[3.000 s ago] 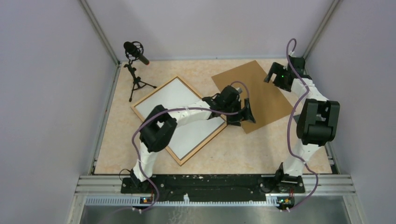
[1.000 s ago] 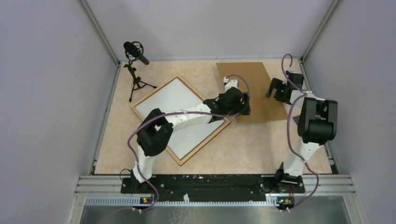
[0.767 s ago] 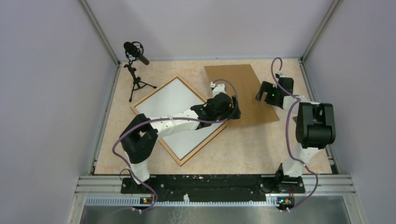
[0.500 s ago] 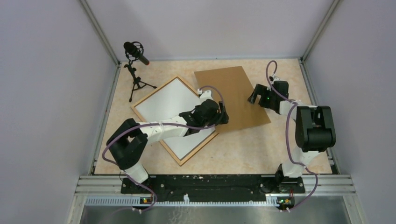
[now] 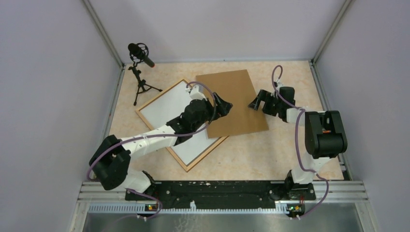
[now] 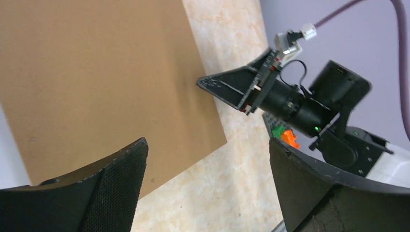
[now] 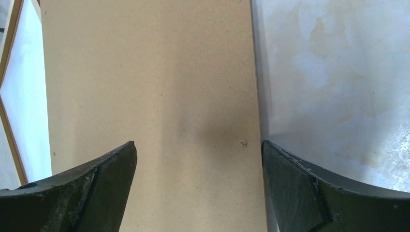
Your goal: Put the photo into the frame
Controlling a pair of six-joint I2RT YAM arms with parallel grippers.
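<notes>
Lying as a diamond in the left-centre of the top view, the frame [image 5: 160, 96] holds a plain white sheet [image 5: 164, 108] inside its moulding. I take this sheet to be the photo turned white back up, though no printed side shows to confirm it. A brown board [image 5: 237, 104] sits just right of it, its lower left part lapping over the frame's right corner. The board's long axis runs nearly up and down the picture, skewed against the frame's slanted sides, so it likely has to both turn and shift left to cover the photo.

The left hand [image 5: 221, 105] is spread wide well above the board, in from its left edge, and is the nearer of the two to the frame. The right hand [image 5: 255, 100] is also spread wide at the board's right edge. In its wrist view that edge runs just inside one finger, with a strip of frame and white sheet at the far left. Neither hand pinches anything, and whether the right fingers press on the board I cannot tell.

A microphone stand [image 5: 140, 72] at the upper left is near the frame's top corner. The tabletop [image 5: 270, 154] at lower right is bare.
</notes>
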